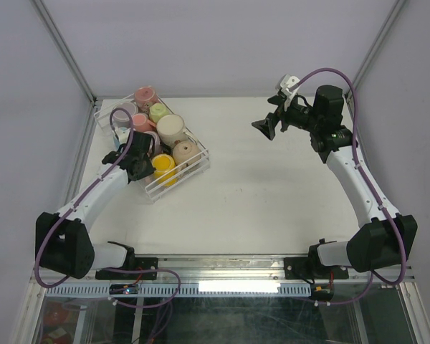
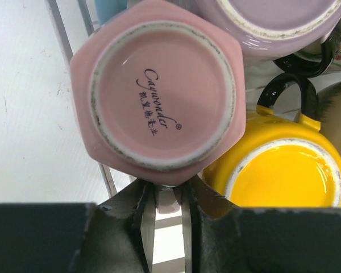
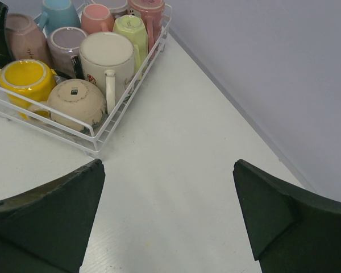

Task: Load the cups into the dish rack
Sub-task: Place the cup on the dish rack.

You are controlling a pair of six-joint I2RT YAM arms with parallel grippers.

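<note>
Closest to the overhead camera, both arm bases sat bolted at the near edge of the white tabletop (image 1: 272, 201), the left arm reaching to the far left and the right arm raised over the far right. On the far left of that tabletop stood the dish rack (image 1: 178, 185), a white wire tray set at an angle, with the cups (image 3: 107, 57) packed inside it, most with their bottoms up. The right tool (image 3: 169, 166) hung well apart from the rack, its fingers spread wide with nothing between them. The left tool (image 2: 167, 190) was down at the rack's near side, its fingers drawn narrow on the handle of the pink cup (image 2: 159, 85), which stood inverted with a printed maker's mark showing on its base. A big cream cup (image 1: 171, 129) sat mid-rack. Just beside the pink one, touching it, was a yellow cup (image 2: 284, 170) with a black handle, and behind them a lilac cup (image 2: 273, 17). A beige cup (image 3: 77, 102) filled the rack's near corner, and a pale green cup (image 3: 129, 27) stood further back.
</note>
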